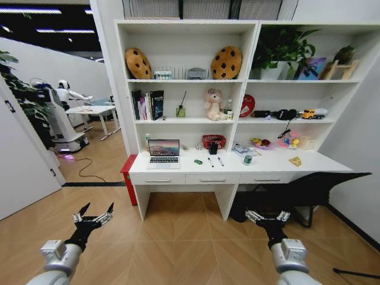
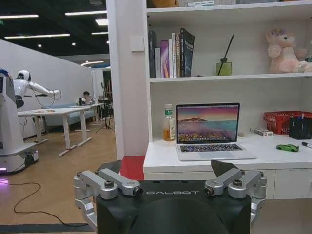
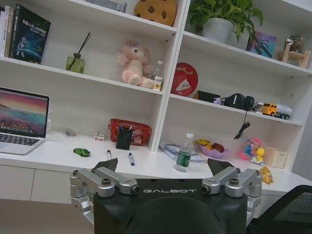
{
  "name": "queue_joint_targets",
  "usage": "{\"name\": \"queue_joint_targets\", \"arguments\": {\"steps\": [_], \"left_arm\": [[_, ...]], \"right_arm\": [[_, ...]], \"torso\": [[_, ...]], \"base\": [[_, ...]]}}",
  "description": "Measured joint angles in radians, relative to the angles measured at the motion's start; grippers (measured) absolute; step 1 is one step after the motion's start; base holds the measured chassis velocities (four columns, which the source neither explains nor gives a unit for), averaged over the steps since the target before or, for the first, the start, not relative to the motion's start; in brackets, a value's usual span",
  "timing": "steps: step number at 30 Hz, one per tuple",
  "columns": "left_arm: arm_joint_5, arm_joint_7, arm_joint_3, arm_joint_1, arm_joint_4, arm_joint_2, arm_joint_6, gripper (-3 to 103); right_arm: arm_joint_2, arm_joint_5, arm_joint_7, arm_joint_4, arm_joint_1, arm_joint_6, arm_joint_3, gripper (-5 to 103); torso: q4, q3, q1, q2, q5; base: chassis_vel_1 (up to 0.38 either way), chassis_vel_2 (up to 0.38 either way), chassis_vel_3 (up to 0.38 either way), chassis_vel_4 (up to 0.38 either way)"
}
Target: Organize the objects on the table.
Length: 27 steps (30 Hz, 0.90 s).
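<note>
Both grippers, left [image 1: 94, 215] and right [image 1: 267, 217], fingers spread, hang well short of table [image 1: 178, 168]; laptop [image 1: 163, 153], pens [image 1: 215, 161], probably bottle [image 1: 247, 160] on top.

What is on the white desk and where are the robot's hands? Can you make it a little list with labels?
desk: long white table with three drawers, under the shelves
laptop: silver laptop open at the desk's left end, screen lit
toy car: tiny green toy car near the desk's front edge
pens: two pens lying side by side right of the car
bottle: small green-labelled bottle standing right of the pens
yellow piece: flat yellow piece towards the right end
left gripper: open, low over the floor, away from the desk
right gripper: open, low over the floor too
</note>
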Motion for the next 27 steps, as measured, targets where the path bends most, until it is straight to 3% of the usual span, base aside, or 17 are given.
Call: {"name": "queue_joint_targets", "arguments": {"steps": [27], "left_arm": [[0.001, 0.001, 0.009, -0.018, -0.005, -0.01, 0.008, 100]], "right_arm": [[0.004, 0.05, 0.005, -0.008, 0.029, -0.03, 0.01, 100]], "torso": [[0.0, 0.0, 0.0, 0.0, 0.0]], "base": [[0.0, 0.0, 0.0, 0.0]]}}
